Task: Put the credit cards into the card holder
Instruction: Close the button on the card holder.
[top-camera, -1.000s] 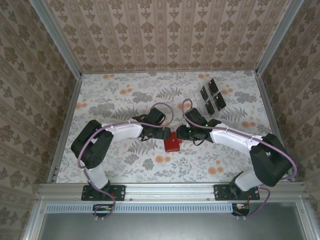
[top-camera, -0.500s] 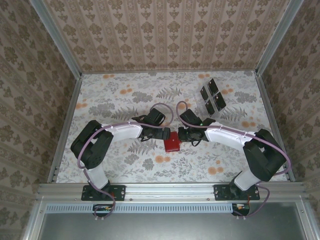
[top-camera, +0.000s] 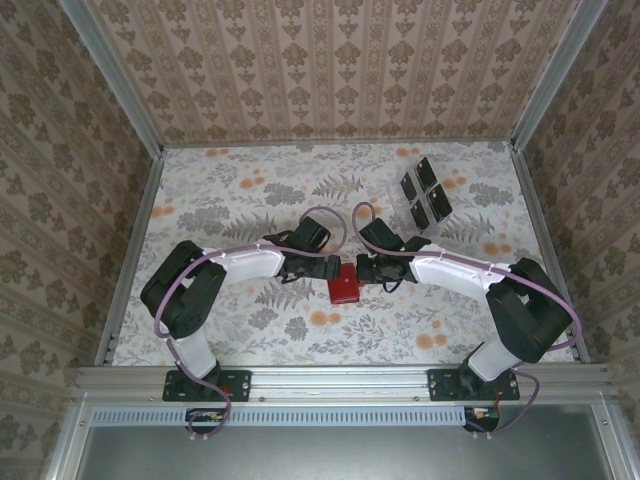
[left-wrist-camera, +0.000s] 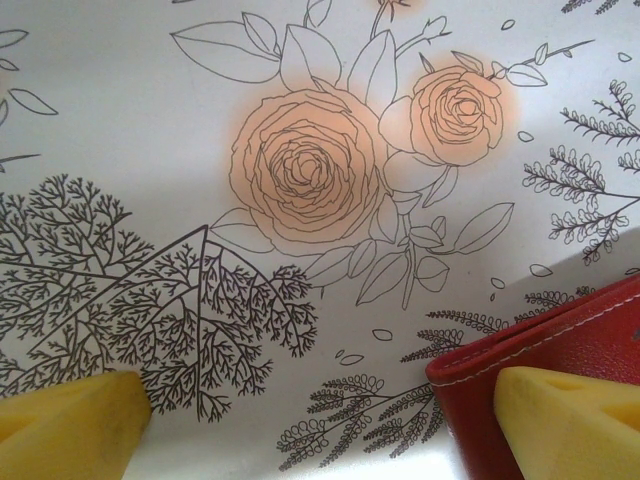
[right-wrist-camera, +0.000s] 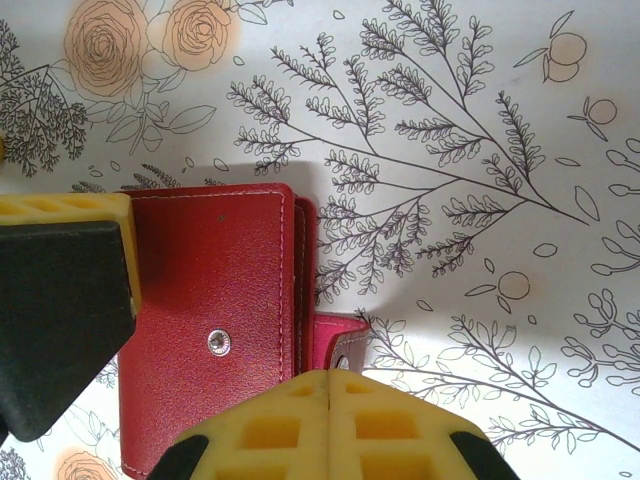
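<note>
1. The small, flat, red stitched folding card holder (top-camera: 346, 287) lies flat on the white floral-printed table (top-camera: 230, 200), between the two grippers. It is folded shut. The right wrist view shows a round silver snap stud (right-wrist-camera: 218, 342) bare on its cover. A short red strap tab (right-wrist-camera: 338, 340) projects from its edge, off the stud.

2. The left gripper (left-wrist-camera: 320, 425) is spread wide at one side of the card holder. One yellow fingertip (left-wrist-camera: 565, 420) sits over a corner of the card holder, and the other stands over bare table just beside it. The jaws clasp nothing. In the right wrist view the black-and-yellow finger overlaps the card holder's edge; whether it touches the cover cannot be told.

3. The right gripper (right-wrist-camera: 330, 420) is at the side of the card holder opposite the left gripper. Its yellow ribbed pads are pressed together with no gap between them. The tips are right by the strap tab and leave its end in view. Whether the tab is caught between the pads cannot be told.

4. Four thin, near-black rectangular credit cards (top-camera: 437, 203) are well apart from the card holder, beyond it toward the table's far right. They are grouped at a clear plastic tray (top-camera: 398, 203). Whether they rest in it or against it cannot be told.
</note>
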